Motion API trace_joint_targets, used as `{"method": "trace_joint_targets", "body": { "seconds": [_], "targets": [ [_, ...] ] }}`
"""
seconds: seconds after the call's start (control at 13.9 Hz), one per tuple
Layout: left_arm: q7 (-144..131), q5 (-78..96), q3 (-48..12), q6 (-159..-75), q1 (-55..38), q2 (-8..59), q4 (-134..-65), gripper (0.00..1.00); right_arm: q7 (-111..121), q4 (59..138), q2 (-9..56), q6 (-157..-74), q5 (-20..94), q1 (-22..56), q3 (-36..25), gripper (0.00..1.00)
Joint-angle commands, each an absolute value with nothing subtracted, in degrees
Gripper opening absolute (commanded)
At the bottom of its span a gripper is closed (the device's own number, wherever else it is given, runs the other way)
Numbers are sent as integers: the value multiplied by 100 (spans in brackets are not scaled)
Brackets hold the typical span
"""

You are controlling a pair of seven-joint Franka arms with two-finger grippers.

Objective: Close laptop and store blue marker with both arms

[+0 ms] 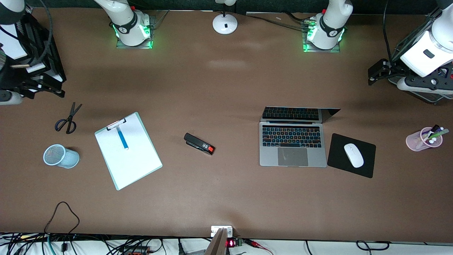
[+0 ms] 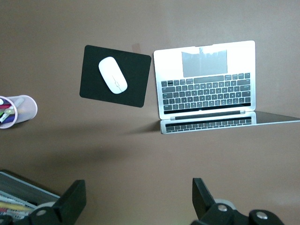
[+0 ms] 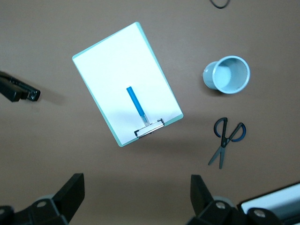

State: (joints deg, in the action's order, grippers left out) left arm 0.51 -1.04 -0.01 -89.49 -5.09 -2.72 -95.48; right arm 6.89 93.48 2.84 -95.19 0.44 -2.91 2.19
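The silver-grey laptop (image 1: 292, 145) lies open toward the left arm's end of the table, its screen (image 1: 297, 114) upright; it also shows in the left wrist view (image 2: 206, 79). The blue marker (image 1: 122, 138) lies on a white clipboard (image 1: 131, 159) toward the right arm's end, and shows in the right wrist view (image 3: 136, 104). My left gripper (image 1: 378, 72) is open and empty over bare table near the left arm's end (image 2: 139, 197). My right gripper (image 1: 44, 86) is open and empty over bare table by the scissors (image 3: 138, 194).
A white mouse (image 1: 353, 155) lies on a black mousepad (image 1: 336, 156) beside the laptop. A pink cup of markers (image 1: 423, 139) stands at the left arm's end. A stapler (image 1: 199, 143), scissors (image 1: 67, 120) and a blue cup (image 1: 60, 156) lie about. A lamp base (image 1: 225, 23) stands between the arms' bases.
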Motion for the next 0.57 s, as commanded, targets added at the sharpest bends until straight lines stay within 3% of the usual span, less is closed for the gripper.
{"method": "trace_joint_targets", "body": {
  "seconds": [0.0,0.5],
  "targets": [
    [70,-88,18,-8728,-510,-150,-9343,100,1229,9351,499,-9614,132,-229,211,100],
    [123,-79,35,-8649,-519,272,-9167,100,1466,9492,1186,-10238,70,114,211,100]
  ]
}}
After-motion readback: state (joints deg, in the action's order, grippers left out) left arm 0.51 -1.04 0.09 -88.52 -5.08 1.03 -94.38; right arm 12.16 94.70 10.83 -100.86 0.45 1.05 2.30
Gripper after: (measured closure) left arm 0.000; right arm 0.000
